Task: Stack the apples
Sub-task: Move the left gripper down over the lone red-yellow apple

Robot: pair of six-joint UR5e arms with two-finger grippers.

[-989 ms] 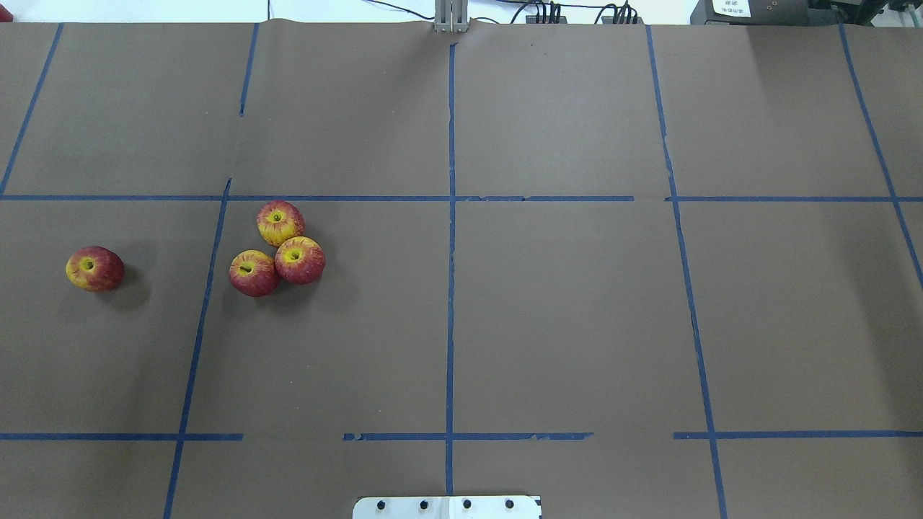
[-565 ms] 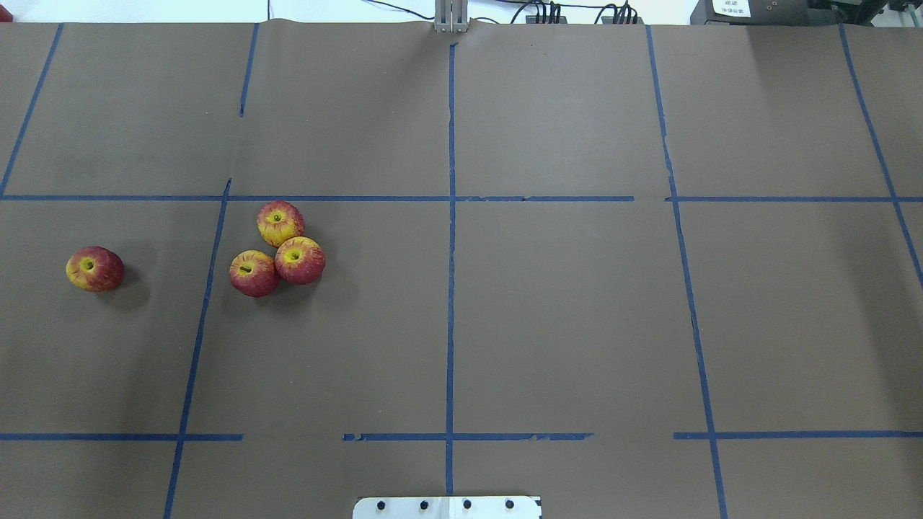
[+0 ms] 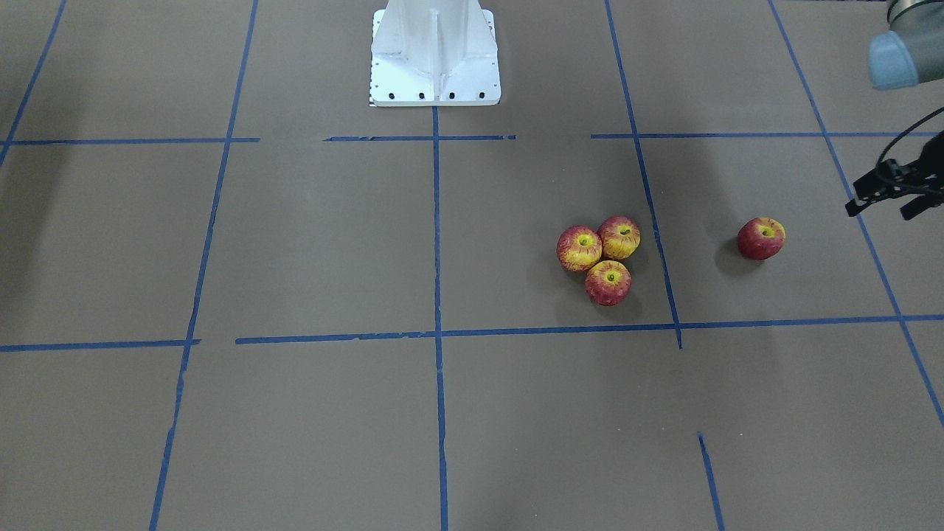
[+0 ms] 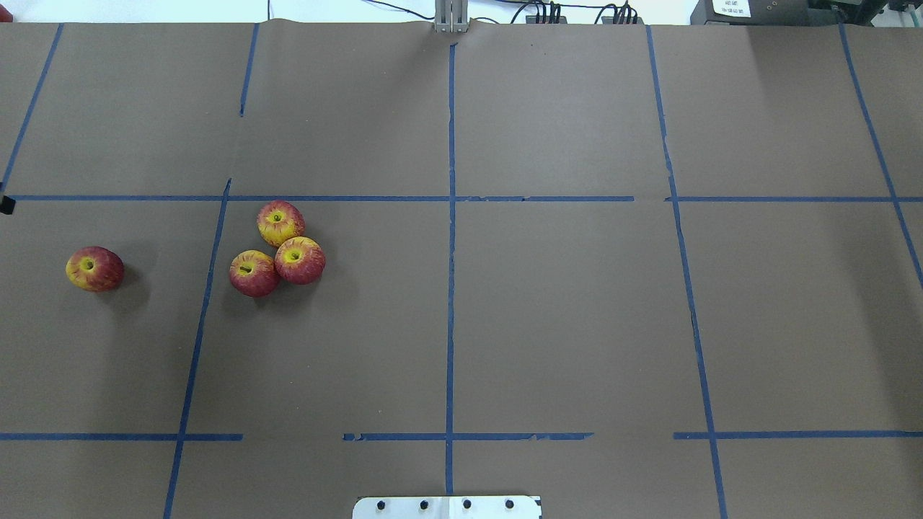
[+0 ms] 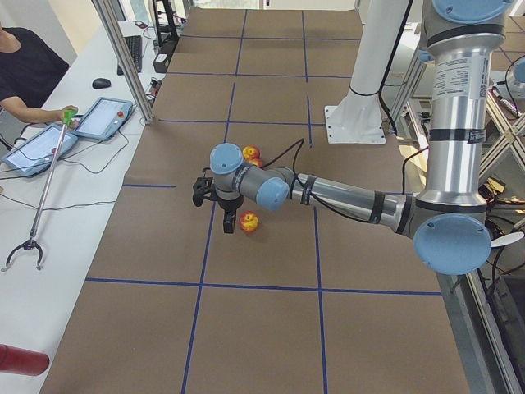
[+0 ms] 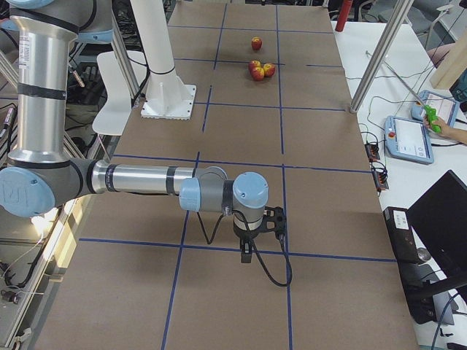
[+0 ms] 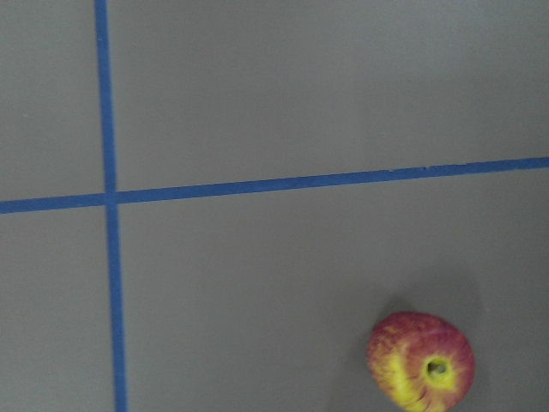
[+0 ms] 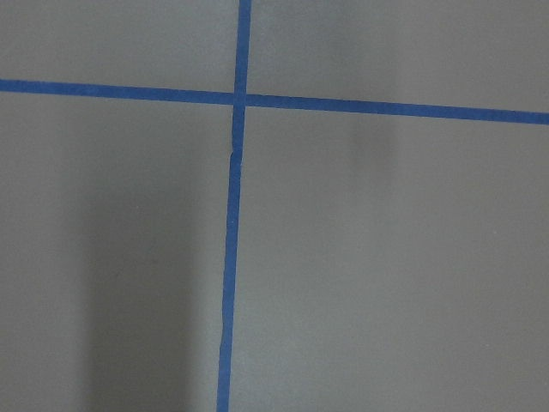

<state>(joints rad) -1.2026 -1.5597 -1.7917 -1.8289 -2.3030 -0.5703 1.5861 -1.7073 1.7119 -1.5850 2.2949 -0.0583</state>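
Three apples lie touching in a cluster, which also shows in the front view. The fourth apple lies alone further to the robot's left, and shows in the front view and low right in the left wrist view. My left gripper hovers beyond that single apple, near the table's left end, with its fingers apart and empty. Only a black tip of it shows in the overhead view. My right gripper shows only in the right side view, over bare table far from the apples. It is open and empty.
The brown table cover carries a grid of blue tape lines. The robot's white pedestal stands at the near middle edge. A side bench with tablets and an operator runs along the far edge.
A black tip of my left gripper has come into the overhead view at its left edge. The apples have not moved.
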